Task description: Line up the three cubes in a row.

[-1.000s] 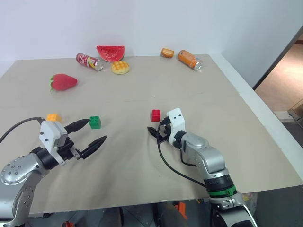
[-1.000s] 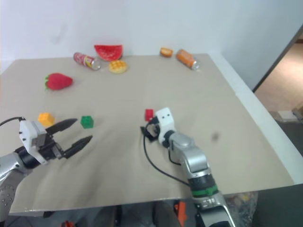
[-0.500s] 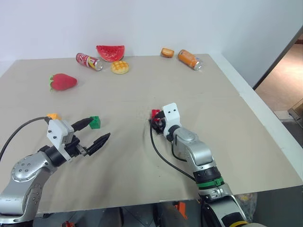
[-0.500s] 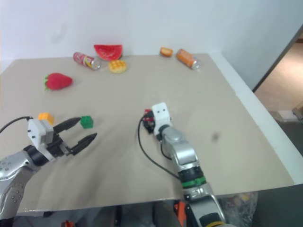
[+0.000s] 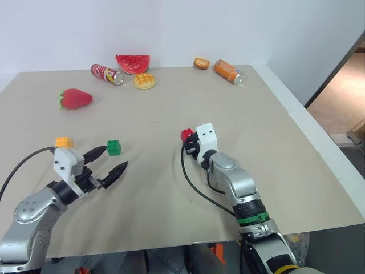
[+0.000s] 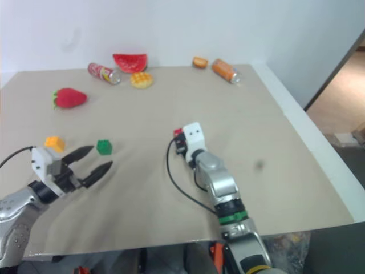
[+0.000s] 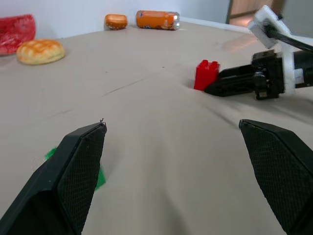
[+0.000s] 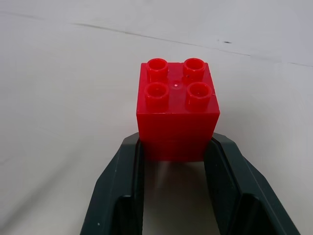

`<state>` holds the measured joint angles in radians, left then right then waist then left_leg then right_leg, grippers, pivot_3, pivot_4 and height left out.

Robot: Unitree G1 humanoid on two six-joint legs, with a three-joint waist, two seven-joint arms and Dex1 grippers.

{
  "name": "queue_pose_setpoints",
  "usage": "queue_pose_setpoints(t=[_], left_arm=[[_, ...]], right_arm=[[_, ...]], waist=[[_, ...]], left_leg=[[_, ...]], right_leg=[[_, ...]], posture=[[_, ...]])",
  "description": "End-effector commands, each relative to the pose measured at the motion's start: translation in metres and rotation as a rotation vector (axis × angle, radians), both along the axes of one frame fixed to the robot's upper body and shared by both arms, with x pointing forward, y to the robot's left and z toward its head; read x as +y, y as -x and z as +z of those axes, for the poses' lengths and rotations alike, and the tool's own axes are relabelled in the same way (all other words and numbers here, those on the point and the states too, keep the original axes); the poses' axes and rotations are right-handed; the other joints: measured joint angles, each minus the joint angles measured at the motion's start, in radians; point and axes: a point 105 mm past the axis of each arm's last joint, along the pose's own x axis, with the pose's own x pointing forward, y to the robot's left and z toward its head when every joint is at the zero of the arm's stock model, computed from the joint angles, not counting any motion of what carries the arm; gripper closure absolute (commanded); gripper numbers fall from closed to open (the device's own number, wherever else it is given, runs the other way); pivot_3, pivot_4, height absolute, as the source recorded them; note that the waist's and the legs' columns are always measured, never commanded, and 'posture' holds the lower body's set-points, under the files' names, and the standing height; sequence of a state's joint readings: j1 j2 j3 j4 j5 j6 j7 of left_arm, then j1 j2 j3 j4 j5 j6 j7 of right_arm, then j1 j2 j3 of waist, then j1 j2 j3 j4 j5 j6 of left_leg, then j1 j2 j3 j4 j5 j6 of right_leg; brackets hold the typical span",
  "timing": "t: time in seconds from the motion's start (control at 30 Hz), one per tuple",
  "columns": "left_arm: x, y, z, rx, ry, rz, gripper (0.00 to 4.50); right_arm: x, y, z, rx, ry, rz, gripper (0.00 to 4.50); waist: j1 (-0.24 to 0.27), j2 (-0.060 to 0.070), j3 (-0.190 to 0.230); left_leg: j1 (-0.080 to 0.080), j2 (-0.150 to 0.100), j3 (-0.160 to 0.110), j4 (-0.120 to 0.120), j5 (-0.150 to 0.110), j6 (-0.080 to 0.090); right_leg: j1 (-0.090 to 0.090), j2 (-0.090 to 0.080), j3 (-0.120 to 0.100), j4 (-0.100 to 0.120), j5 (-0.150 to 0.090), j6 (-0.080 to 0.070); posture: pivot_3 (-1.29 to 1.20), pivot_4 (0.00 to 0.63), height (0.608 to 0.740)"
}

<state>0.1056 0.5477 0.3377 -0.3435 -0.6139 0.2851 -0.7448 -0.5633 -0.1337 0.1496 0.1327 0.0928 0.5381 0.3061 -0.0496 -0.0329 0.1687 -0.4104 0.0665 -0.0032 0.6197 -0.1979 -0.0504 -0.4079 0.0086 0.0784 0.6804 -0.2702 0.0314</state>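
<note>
The red cube [image 8: 177, 110] sits on the tan table near its middle, and my right gripper [image 5: 189, 141] is shut on its lower sides, one finger [image 8: 128, 166] against each flank. The green cube [image 5: 114, 147] lies to the left, with the orange-yellow cube [image 5: 63, 142] further left. My left gripper [image 5: 116, 157] hovers open just in front of the green cube, its upper fingertip close beside it and nothing between the fingers. The left wrist view shows the red cube [image 7: 206, 74] with the right gripper's black fingers at it.
Along the table's far side lie a strawberry [image 5: 76, 99], a red can [image 5: 107, 74], a watermelon slice [image 5: 133, 63], a waffle-patterned bun [image 5: 145, 81], a small orange bread [image 5: 201, 63] and an orange can [image 5: 228, 72]. The table's white right edge [image 5: 319, 154] borders a drop.
My right gripper reached forward around the red cube and closed on it. The left gripper stayed open and drifted slightly down and left.
</note>
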Motion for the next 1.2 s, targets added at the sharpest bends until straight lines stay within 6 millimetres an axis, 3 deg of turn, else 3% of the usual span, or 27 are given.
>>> queue_pose_setpoints(t=[0.03,0.17,0.33,0.6,0.87,1.2], left_arm=[[0.024,0.011,-0.003,0.041,-0.032,0.000,0.00],[0.044,0.015,-0.009,0.082,-0.049,0.013,0.00],[0.069,0.018,-0.017,0.104,-0.050,0.068,0.00],[0.064,0.023,-0.009,0.043,-0.054,0.037,0.00],[0.063,0.026,-0.005,0.030,-0.034,0.041,0.00],[0.056,0.031,-0.008,0.037,-0.019,0.039,0.00]], right_arm=[[-0.003,0.014,0.044,-0.147,-0.047,0.260,3.33],[-0.012,0.049,0.039,-0.117,0.004,0.595,3.33],[-0.012,0.065,0.018,-0.036,0.063,0.782,3.33],[0.004,0.086,-0.012,0.001,0.200,1.035,3.33],[-0.002,0.073,-0.018,-0.004,0.288,1.082,3.33],[-0.041,0.059,-0.014,0.008,0.356,1.025,3.33]], waist=[[0.000,0.000,0.000],[0.004,0.001,0.001],[-0.004,0.000,0.002],[0.001,-0.001,0.003],[0.001,-0.002,0.003],[0.007,-0.001,0.003]], left_leg=[[0.000,0.000,0.000,0.000,0.000,0.000],[0.000,0.000,0.000,0.000,0.000,0.000],[0.002,0.001,0.000,-0.002,-0.001,0.001],[0.002,0.002,0.000,-0.002,-0.001,0.000],[0.002,0.002,0.000,-0.002,-0.001,0.000],[0.002,0.002,0.000,0.000,-0.001,0.000]], right_leg=[[0.000,0.000,0.000,0.000,0.000,0.000],[0.000,-0.001,-0.001,0.000,-0.003,0.000],[0.000,0.001,-0.002,0.000,-0.003,-0.003],[0.000,0.002,-0.002,0.000,-0.003,-0.004],[0.000,0.002,-0.002,0.000,-0.002,-0.004],[0.001,0.000,-0.002,0.000,-0.002,-0.004]], posture=[[0.00,0.150,0.740],[0.00,0.150,0.740],[0.00,0.150,0.740],[0.00,0.150,0.740],[0.00,0.150,0.740],[0.00,0.150,0.740]])
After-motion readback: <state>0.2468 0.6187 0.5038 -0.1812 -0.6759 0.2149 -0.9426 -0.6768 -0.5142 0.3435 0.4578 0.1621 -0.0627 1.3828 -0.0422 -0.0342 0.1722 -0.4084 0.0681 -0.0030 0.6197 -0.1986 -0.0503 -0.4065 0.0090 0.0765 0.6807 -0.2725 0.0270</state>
